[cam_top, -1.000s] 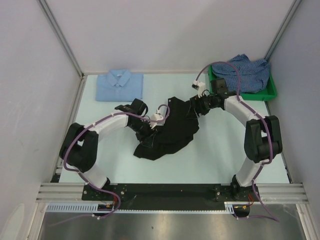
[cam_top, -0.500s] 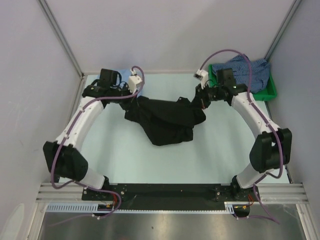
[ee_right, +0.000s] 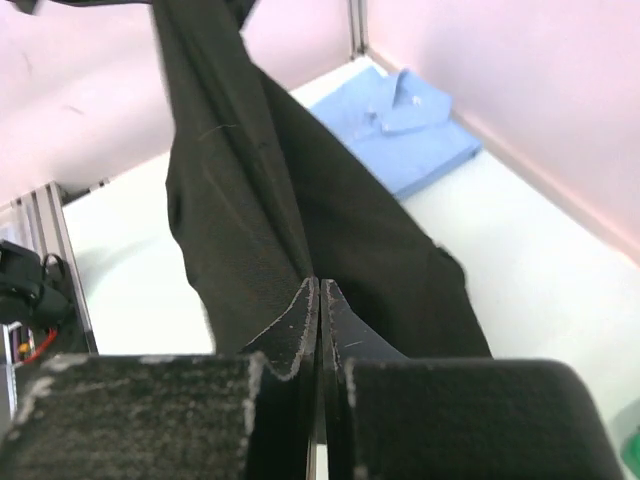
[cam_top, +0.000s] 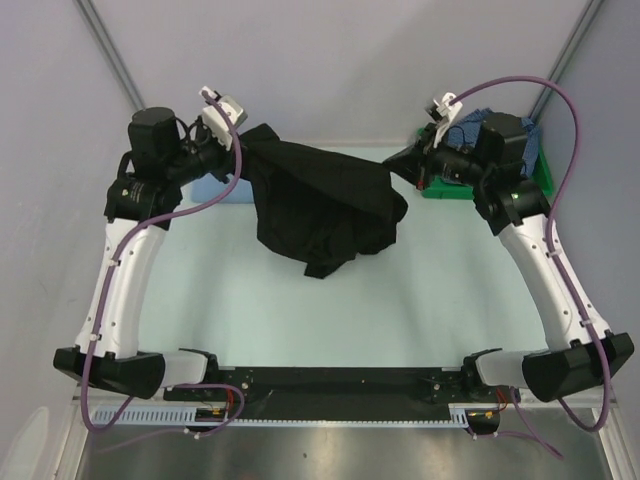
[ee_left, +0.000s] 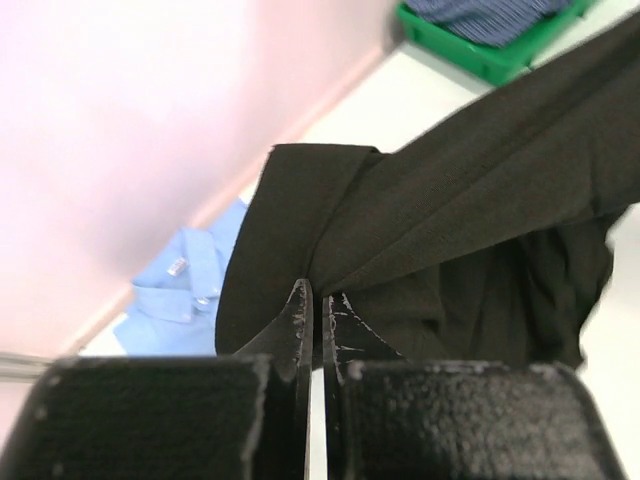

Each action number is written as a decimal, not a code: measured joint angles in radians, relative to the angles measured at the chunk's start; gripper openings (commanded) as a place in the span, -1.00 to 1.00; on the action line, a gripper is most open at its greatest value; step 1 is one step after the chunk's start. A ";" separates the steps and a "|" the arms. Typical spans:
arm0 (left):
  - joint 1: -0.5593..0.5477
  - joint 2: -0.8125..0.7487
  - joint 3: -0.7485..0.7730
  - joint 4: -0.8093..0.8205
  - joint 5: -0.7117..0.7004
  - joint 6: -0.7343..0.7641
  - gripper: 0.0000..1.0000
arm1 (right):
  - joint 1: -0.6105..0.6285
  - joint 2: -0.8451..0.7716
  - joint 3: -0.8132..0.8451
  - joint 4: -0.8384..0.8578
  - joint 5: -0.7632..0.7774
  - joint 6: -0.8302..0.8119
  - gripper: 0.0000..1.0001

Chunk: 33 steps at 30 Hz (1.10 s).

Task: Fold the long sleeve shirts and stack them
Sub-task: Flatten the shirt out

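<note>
"Seen from overhead, where is the black shirt [cam_top: 320,205]?"

"Strung between both arms over the worktop [cam_top: 400,310], sagging toward 6 o'clock. The left tool [cam_top: 243,142] pinches its 9 o'clock end and the right tool [cam_top: 402,162] its 3 o'clock end."

"And the others?"

"The light blue shirt [cam_top: 213,188] peeks out at 10 o'clock, mostly hidden by the left arm. The checked shirt [cam_top: 474,114] lies in the green bin [cam_top: 546,180] at 2 o'clock."

"Left wrist view?"

"The left tool [ee_left: 312,300] is clamped tight on a fold of the black shirt [ee_left: 450,230]. The light blue shirt [ee_left: 180,290] lies folded at 9 o'clock, and the green bin [ee_left: 490,60] holding the checked shirt [ee_left: 480,10] is at 1 o'clock."

"Right wrist view?"

"The right tool [ee_right: 318,300] is likewise closed on the black shirt [ee_right: 260,200], whose cloth runs up toward 11 o'clock. The light blue shirt [ee_right: 410,130] lies flat at 1 o'clock."
</note>
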<state>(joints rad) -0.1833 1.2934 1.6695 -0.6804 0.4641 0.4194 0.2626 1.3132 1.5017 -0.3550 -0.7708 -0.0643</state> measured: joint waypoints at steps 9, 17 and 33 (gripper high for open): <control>0.019 0.026 0.117 0.161 0.021 -0.047 -1.00 | 0.257 -0.074 -0.082 0.020 0.085 0.077 -1.00; -0.181 0.263 0.440 0.195 0.273 -0.149 -0.94 | 0.080 -0.151 -0.083 -0.027 0.184 0.124 -1.00; -0.011 0.192 -0.407 -0.111 0.363 0.107 0.95 | -0.238 -0.435 -0.374 -0.542 0.254 -0.401 0.67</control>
<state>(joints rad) -0.1947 1.4849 1.2629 -0.7918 0.8268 0.5262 0.0250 0.8780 1.1278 -0.8967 -0.5163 -0.4648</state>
